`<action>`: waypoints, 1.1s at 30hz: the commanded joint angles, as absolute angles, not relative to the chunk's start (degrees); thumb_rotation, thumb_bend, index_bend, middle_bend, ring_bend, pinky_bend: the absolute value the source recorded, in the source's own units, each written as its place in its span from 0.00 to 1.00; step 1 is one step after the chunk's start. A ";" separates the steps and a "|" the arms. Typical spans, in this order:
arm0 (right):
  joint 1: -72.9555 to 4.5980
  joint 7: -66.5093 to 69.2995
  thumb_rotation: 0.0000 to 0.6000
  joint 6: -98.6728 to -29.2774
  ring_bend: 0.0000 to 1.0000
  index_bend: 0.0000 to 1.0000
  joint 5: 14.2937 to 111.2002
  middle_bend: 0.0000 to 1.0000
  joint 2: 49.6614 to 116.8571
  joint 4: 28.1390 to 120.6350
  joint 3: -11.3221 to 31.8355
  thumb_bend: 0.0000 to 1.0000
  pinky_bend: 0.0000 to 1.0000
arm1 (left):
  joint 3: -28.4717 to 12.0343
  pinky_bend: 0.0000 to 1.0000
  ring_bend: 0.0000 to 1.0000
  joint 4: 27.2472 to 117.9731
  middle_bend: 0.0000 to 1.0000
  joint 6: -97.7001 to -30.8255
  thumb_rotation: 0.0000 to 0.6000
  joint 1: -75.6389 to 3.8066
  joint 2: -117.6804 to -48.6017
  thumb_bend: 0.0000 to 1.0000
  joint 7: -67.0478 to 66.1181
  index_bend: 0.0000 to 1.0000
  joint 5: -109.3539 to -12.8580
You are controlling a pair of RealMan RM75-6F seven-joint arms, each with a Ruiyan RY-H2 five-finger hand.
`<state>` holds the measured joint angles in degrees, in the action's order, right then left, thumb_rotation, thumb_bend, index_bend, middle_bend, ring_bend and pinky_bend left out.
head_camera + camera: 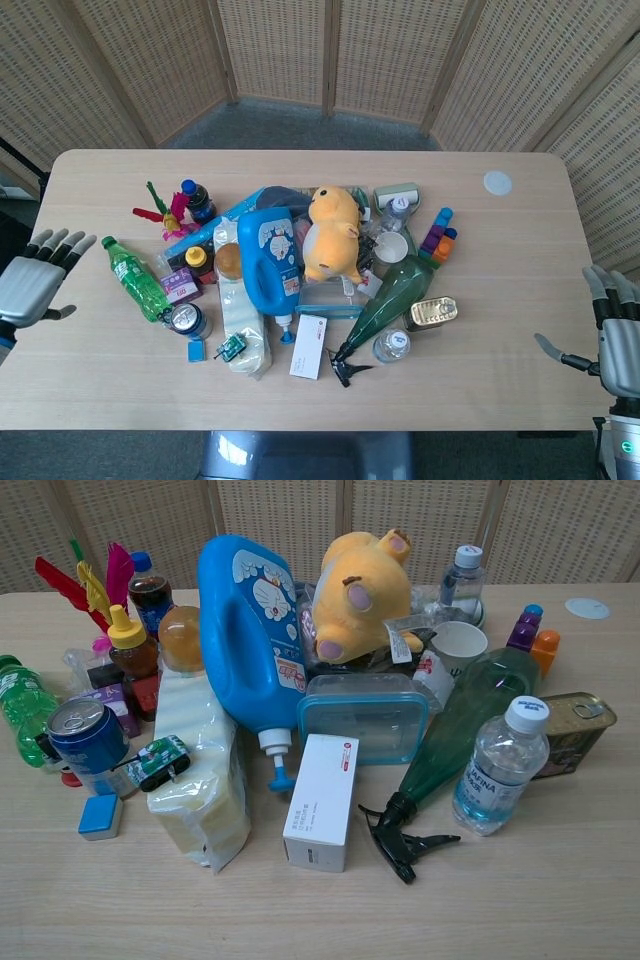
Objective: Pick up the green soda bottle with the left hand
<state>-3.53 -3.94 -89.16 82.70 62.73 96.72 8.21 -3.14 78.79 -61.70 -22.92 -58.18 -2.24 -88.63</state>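
Note:
The green soda bottle [135, 278] lies on its side at the left end of the pile, cap toward the far left; the chest view shows only part of the green soda bottle [22, 708] at the left edge. My left hand [34, 286] hovers at the table's left edge, fingers spread and empty, a short way left of the bottle. My right hand [617, 335] stays at the table's right edge, fingers apart and holding nothing. Neither hand shows in the chest view.
A blue soda can [187, 320], a purple box [181, 285] and a honey bottle [196, 259] crowd the bottle's right side. Beyond them are a blue detergent jug [270, 260], a yellow plush [332, 232], a dark green spray bottle [388, 300] and a water bottle [499, 767].

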 commanded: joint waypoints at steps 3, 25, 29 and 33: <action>-3.65 -4.03 0.53 -88.77 0.00 0.00 82.35 0.00 62.88 96.42 8.22 0.00 0.00 | -2.25 0.00 0.00 70.52 0.00 -53.15 1.00 -29.06 -61.76 0.00 -3.64 0.00 -89.64; -3.80 -2.18 0.54 -87.92 0.00 0.00 81.01 0.00 62.66 95.78 8.65 0.00 0.00 | 2.56 0.00 0.00 50.81 0.00 -48.25 1.00 -33.56 -81.11 0.00 -1.06 0.00 -90.86; -3.76 -1.76 0.53 -87.90 0.00 0.00 80.99 0.00 62.52 95.80 8.67 0.00 0.00 | 3.16 0.00 0.00 49.89 0.00 -47.88 1.00 -33.73 -82.07 0.00 -1.45 0.00 -90.78; -3.72 -1.44 0.53 -87.96 0.00 0.00 81.03 0.00 62.42 95.81 8.69 0.00 0.00 | 3.99 0.00 0.00 49.20 0.00 -47.77 1.00 -33.58 -82.77 0.00 -1.77 0.00 -90.82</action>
